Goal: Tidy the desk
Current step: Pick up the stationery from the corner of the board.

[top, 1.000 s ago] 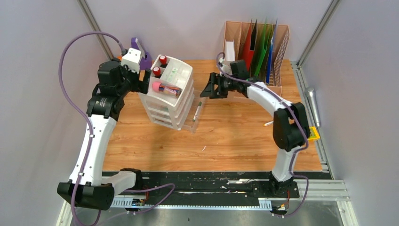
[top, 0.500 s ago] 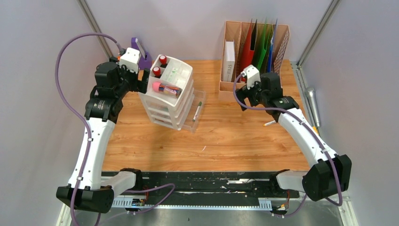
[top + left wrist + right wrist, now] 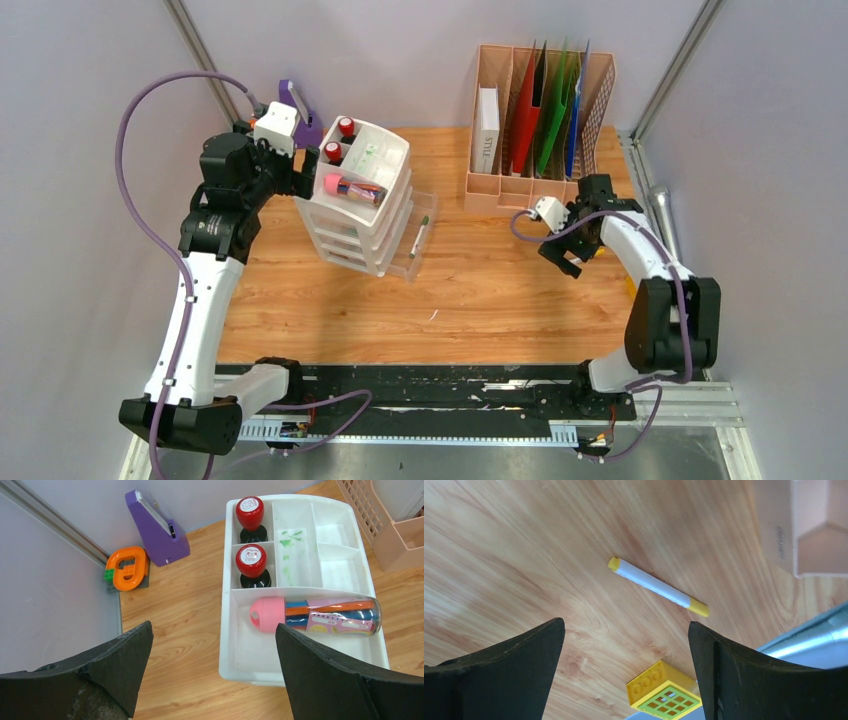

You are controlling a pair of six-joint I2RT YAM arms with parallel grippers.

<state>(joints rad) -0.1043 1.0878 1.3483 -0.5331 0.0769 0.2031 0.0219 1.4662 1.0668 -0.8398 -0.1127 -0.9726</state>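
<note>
Step in hand, as I judge it: pick up the marker (image 3: 658,586) lying near the right edge of the counter (image 3: 480,300). The right jaws are spread wide and empty, directly above it. I would turn the wrist until the jaws cross the barrel squarely, descend straight, and close at mid-length, since the round barrel may roll. Keep clear of the yellow brick (image 3: 664,692) just beside it at that edge. The left jaws are likewise spread and empty, above the drawer unit (image 3: 350,235) near the far-left corner. The counter lies under both arms, between the grey walls. Count: two markers, one brick, two red stamps (image 3: 251,562), one pink-capped tube (image 3: 315,616).
</note>
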